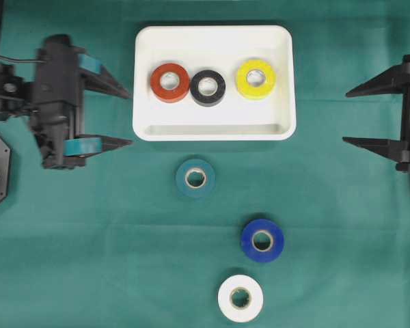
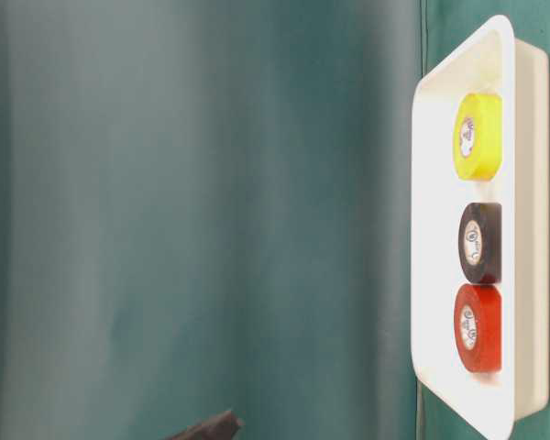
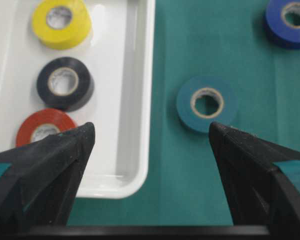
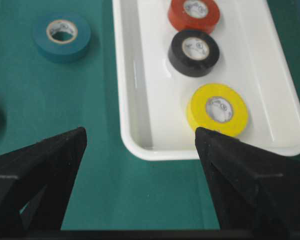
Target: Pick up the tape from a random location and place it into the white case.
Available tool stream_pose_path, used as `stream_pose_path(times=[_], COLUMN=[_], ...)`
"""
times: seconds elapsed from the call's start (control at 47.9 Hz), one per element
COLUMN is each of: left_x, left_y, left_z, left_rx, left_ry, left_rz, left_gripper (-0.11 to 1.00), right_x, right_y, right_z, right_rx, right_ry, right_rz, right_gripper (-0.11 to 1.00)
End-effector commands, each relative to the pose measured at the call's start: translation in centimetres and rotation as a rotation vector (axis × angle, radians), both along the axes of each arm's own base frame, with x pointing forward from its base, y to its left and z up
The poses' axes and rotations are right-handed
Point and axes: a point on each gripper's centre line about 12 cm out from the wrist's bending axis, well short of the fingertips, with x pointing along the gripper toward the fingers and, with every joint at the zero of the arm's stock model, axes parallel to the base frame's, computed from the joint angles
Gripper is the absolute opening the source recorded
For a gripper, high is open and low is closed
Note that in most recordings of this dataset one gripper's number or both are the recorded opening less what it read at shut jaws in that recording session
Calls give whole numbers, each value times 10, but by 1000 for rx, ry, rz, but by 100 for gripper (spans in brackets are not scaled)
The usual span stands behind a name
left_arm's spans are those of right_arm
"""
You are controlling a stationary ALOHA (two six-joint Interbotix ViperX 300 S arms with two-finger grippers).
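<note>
The white case (image 1: 214, 130) sits at the table's upper middle and holds a red roll (image 1: 169, 83), a black roll (image 1: 208, 87) and a yellow roll (image 1: 255, 79). Below it on the green cloth lie a teal tape (image 1: 195, 178), a blue tape (image 1: 262, 240) and a white tape (image 1: 240, 298). My left gripper (image 1: 128, 117) stands open just left of the case, nothing between its fingers. On the far right my right gripper (image 1: 347, 116) is also open and empty. The left wrist view shows the teal tape (image 3: 207, 103) ahead of the right finger.
The green cloth (image 1: 89, 260) covers the whole table. The case's rim (image 3: 140, 175) lies between my left fingers in the wrist view, and its near corner (image 4: 140, 150) faces the left gripper. A dark fingertip (image 2: 206, 427) shows low in the table-level view.
</note>
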Motion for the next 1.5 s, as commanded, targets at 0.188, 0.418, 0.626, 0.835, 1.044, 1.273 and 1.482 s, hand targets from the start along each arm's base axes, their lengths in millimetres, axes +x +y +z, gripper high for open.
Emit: stream_pose_path(times=[0.188,0.418,0.626,0.835,1.044,1.273,1.482], left_x=[-25,-41,-51,-57,-60,-63,-65], left_y=[-4,-5,-7,-7,-8,-8,-9], left_z=[19,22,19,11,-7,-22,-29], left_rx=[9,12,13,16,17,10,9], left_ry=[-113,-150,-161,-187,-203,-198,-197], left_rz=[0,0,0,0,0,2,2], left_gripper=[94,94,94,94,94,94,94], right_x=[2,2,2,1,2,1,1], right_y=[0,0,0,0,2,2,2], right_z=[12,12,12,9,4,-2,-2], right_rx=[-5,-5,-6,-7,-8,-6,-6], right_ry=[-33,-33,-35,-36,-61,-64,-70], right_rz=[2,2,2,5,15,20,22], right_gripper=[88,86,86,86,86,86,86])
